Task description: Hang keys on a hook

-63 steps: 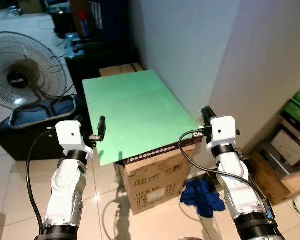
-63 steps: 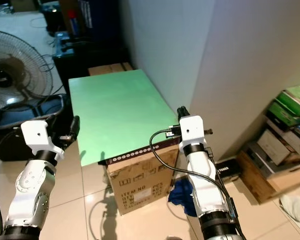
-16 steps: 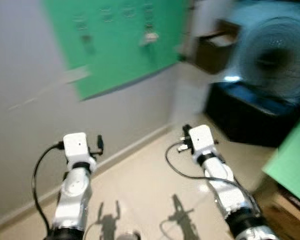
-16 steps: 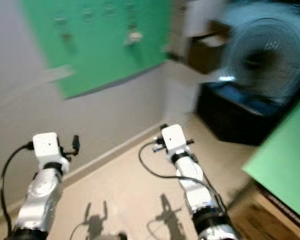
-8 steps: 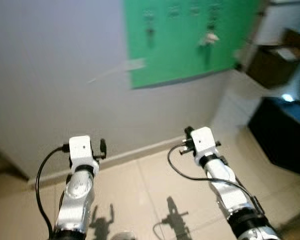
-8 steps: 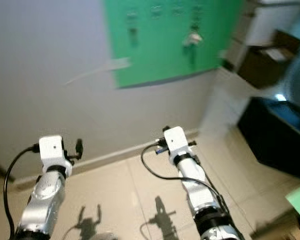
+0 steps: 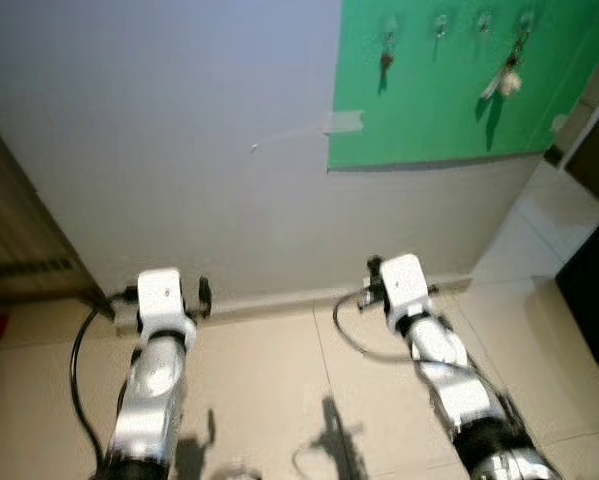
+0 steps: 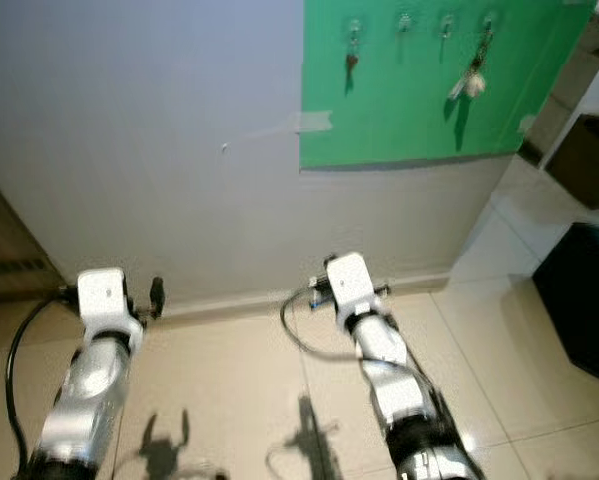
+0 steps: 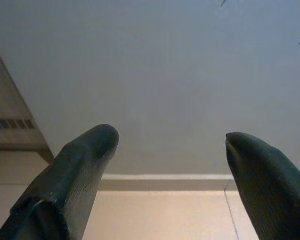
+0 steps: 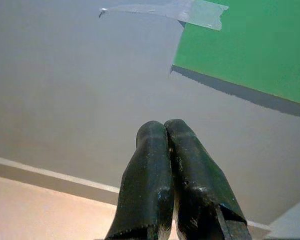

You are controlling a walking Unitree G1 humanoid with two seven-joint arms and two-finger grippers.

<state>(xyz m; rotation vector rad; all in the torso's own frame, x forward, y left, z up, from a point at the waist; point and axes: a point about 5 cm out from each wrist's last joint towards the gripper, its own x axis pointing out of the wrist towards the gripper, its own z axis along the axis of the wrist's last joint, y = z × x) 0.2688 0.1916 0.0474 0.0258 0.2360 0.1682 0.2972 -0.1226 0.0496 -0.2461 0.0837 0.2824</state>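
Both arms are reaching forward over the tiled floor (image 7: 279, 380), short of the grey wall (image 7: 179, 150). The left gripper (image 9: 165, 150) is holding its fingers (image 9: 84, 155) spread wide, released, with nothing between them. The right gripper (image 10: 165, 130) is keeping its fingers (image 10: 150, 165) clenched tip to tip; no keys are visible in them. Farther off, a green board (image 8: 419, 110) is hanging on the wall, with a row of hooks (image 8: 404, 20) near its top. Keys (image 8: 469, 75) are already dangling from two hooks, so the hanging appears done, though I cannot confirm which bunch is meant.

No legible text or labels.
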